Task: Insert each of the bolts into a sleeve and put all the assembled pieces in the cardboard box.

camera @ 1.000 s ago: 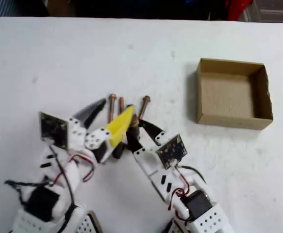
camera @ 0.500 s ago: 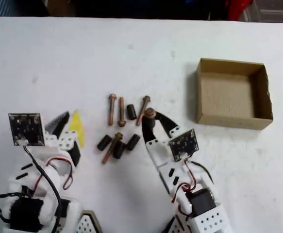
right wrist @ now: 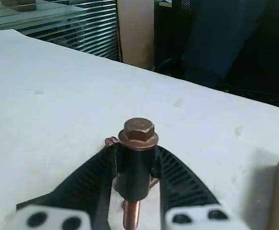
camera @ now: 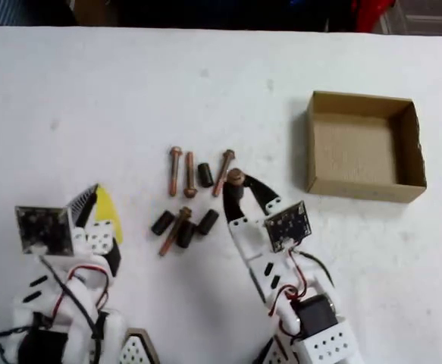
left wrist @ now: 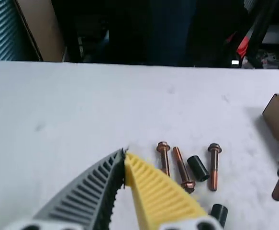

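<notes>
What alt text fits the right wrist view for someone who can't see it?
The right tool grips an upright black sleeve with a copper bolt through it, head on top and shank poking out below. A white table stretches behind.

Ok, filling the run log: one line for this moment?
right jaws: shut on sleeved bolt; left jaws: shut, empty; cardboard box: empty; table: loose bolts, sleeves

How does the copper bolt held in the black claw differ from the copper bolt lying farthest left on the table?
The held copper-coloured metal bolt stands roughly upright in the right arm's black claw; the leftmost copper-coloured metal bolt lies flat on the white table. The held bolt wears a black cylindrical sleeve; the leftmost bolt is bare. Both are copper-coloured with flanged hexagonal heads.
</notes>
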Motion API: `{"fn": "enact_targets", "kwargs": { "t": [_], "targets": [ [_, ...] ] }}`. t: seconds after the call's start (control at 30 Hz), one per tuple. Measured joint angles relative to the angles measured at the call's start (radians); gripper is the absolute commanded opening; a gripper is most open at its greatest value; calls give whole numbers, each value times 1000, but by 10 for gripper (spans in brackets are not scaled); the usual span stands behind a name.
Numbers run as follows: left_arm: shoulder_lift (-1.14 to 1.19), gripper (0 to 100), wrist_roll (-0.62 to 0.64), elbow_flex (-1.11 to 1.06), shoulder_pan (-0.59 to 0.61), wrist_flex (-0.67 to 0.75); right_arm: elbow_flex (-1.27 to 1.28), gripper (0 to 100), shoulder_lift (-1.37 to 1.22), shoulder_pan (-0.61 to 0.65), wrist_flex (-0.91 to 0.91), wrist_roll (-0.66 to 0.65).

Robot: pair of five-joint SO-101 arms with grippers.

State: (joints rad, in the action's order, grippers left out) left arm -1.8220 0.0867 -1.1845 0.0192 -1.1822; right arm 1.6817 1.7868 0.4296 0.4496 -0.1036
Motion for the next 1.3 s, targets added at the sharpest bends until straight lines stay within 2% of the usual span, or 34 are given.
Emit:
{"fn": "enact_targets", "kwargs": {
  "t": [0.17, 0.6, 0.87, 1.07, 1.3],
  "targets": [
    [-2, 23, 0, -124, 0, 0, 0, 18, 0, -83, 2, 0],
    [0, 24, -89, -436, 0, 0, 0, 18, 0, -91, 2, 0],
    [12, 24, -158, -509, 21, 0, 0, 17, 0, -115, 25, 0],
    [6, 24, -158, -511, 52, -87, -38, 17, 0, -178, 143, 0],
    [6, 24, -158, -511, 52, -103, -199, 17, 0, -327, 258, 0]
  ]
}}
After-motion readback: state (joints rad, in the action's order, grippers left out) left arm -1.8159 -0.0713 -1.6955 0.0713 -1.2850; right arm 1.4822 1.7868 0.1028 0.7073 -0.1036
